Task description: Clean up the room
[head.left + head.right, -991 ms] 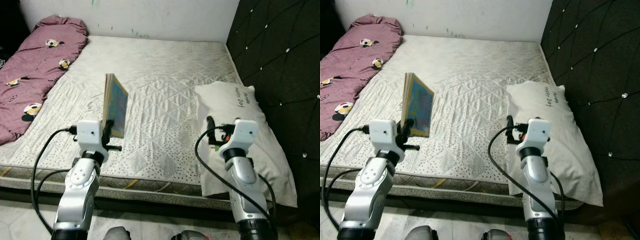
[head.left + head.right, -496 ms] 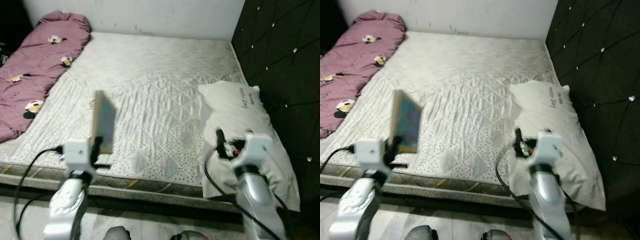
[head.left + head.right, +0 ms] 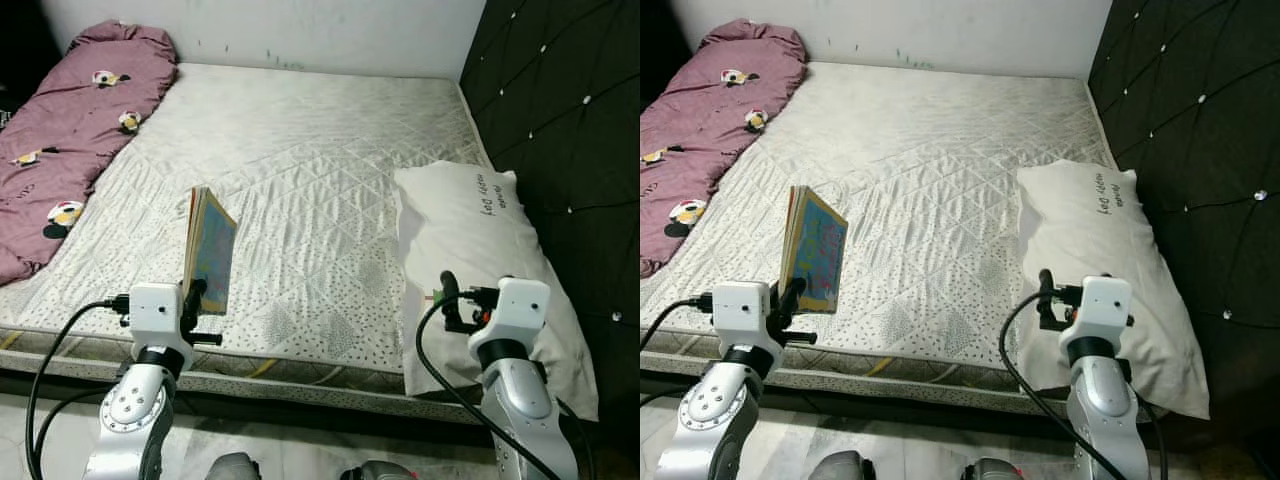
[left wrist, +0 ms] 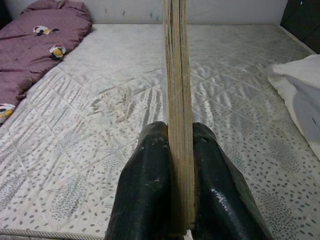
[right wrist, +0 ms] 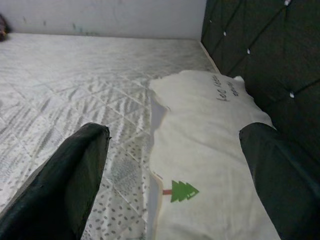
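A thin picture book (image 3: 210,250) with a colourful cover stands upright over the front edge of the mattress (image 3: 320,150). My left gripper (image 3: 194,297) is shut on its lower edge. In the left wrist view the two black fingers (image 4: 150,185) clamp the book's page edge (image 4: 176,90). My right gripper (image 3: 446,298) hangs open above the near end of a white pillow (image 3: 480,240). In the right wrist view its fingers (image 5: 75,175) stand wide apart with the pillow (image 5: 200,150) between and beyond them.
A purple patterned blanket (image 3: 70,120) lies bunched along the mattress's left side. A black tufted headboard (image 3: 570,120) rises on the right. The pale wall (image 3: 300,30) closes the far side. The bed's front edge (image 3: 300,375) runs just before my arms.
The whole view shifted only slightly as the camera moved; both arms now sit lower and nearer the bed's front edge. The book stays clamped in the left gripper. The right gripper stays open.
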You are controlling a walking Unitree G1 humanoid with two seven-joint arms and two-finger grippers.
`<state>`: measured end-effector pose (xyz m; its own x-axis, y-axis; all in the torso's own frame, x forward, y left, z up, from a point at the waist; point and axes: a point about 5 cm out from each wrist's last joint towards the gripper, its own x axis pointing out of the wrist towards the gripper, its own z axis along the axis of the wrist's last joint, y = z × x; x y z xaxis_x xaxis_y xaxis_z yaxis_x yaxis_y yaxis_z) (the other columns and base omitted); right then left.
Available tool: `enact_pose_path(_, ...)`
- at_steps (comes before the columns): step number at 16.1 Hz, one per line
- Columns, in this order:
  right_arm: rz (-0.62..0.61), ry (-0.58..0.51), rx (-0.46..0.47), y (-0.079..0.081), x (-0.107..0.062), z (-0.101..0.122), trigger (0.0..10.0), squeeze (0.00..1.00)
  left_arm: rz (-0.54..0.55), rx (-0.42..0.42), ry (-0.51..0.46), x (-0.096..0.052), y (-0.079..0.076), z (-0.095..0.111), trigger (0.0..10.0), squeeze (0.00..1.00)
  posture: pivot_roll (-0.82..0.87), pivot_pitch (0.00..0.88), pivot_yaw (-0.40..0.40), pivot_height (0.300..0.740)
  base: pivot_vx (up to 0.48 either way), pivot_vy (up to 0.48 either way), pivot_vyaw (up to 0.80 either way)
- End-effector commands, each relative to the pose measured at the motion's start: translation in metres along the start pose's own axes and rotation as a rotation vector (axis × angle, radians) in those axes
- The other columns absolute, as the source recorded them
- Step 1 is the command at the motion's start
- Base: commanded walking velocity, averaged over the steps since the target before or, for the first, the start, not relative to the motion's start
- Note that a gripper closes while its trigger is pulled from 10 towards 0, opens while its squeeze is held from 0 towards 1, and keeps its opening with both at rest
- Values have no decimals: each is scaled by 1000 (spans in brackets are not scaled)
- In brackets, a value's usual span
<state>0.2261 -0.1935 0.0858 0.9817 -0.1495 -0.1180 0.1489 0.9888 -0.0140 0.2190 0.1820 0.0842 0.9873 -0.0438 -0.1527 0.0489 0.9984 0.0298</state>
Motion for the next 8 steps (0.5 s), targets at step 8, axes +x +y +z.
enact_pose_path(8,-8,25,-8,0,-2,-2,10000,0,3,-32,-40,3,0,9,10000,0,-9,0,-1,740,0,0,-661)
